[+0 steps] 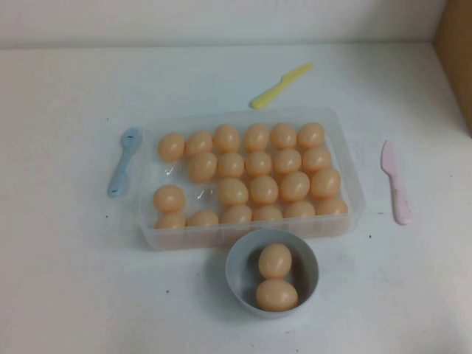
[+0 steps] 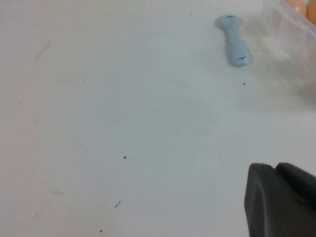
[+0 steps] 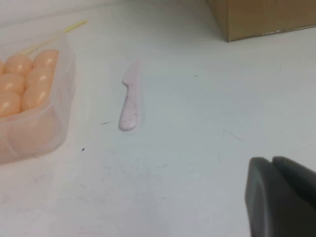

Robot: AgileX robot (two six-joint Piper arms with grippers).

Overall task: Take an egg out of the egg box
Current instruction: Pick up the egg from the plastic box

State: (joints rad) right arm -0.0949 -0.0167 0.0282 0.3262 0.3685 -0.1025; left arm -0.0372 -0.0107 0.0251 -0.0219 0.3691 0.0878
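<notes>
Two dozen-ish eggs fill the egg box (image 1: 247, 228). The egg (image 1: 325, 182) looks light, smooth, slippery and probably fragile: pinch its middle gently. It's well away from both sets of jaws; the left gripper (image 2: 281, 202) and right gripper (image 3: 282, 200) are both shut on nothing.

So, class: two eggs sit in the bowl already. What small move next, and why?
Probably bring the right claw over the egg box towards a near-row egg; both claws, left too, hang over bare table, holding nothing visible.
</notes>
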